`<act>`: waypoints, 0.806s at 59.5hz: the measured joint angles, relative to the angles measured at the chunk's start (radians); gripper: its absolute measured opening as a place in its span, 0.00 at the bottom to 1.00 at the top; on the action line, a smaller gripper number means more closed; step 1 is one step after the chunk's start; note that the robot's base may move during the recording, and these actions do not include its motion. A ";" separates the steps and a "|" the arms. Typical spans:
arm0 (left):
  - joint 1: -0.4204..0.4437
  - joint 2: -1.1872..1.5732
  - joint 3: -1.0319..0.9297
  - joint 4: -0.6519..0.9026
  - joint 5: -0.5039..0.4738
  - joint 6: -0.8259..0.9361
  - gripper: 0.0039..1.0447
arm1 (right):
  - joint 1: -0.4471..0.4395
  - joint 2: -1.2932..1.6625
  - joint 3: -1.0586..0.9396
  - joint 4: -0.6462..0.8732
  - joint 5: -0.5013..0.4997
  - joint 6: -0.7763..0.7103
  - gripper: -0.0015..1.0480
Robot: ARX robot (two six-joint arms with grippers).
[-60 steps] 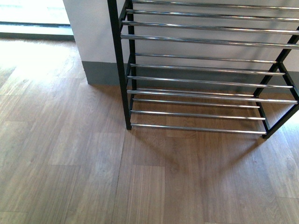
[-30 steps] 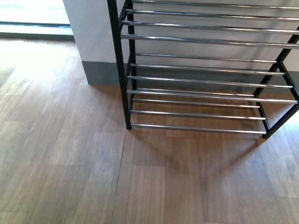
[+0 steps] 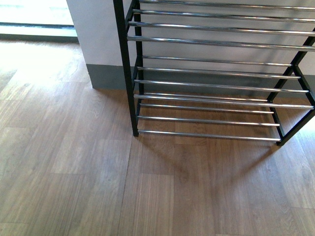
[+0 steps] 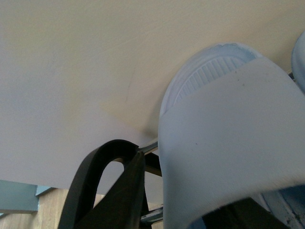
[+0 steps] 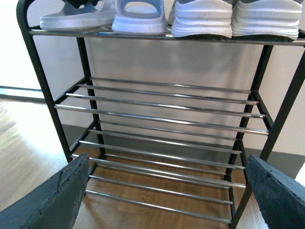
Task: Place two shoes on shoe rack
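In the right wrist view the two shoes, grey with thick white soles, stand side by side on the right of the shoe rack's [image 5: 162, 121] top shelf: one shoe [image 5: 201, 19] and the other shoe [image 5: 267, 18]. My right gripper [image 5: 167, 200] is open and wide, holding nothing, level with the lower shelves and well below the shoes. My left gripper [image 4: 176, 210] is open, with one black finger [image 4: 112, 191] showing close to the rack's chrome rods [image 4: 151, 147]. The front view shows only the shoe rack's [image 3: 216, 101] lower tiers and neither arm.
A pale slide sandal [image 4: 228, 138] fills the left wrist view, very close to the left gripper. Two pale slides, one [image 5: 76, 19] and another [image 5: 139, 16], take the left of the top shelf. Wood floor [image 3: 74, 172] lies before the rack; a white wall with a grey skirting [image 3: 106, 76] stands behind.
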 joint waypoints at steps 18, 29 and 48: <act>-0.005 -0.184 -0.288 0.127 0.014 -0.015 0.86 | 0.000 0.000 0.000 0.000 0.000 0.000 0.91; -0.017 -0.367 -0.535 0.179 0.034 -0.077 0.91 | 0.000 0.000 0.000 0.000 0.000 0.000 0.91; -0.025 -0.712 -1.044 0.414 0.061 -0.226 0.91 | 0.000 0.000 0.000 0.000 0.000 0.000 0.91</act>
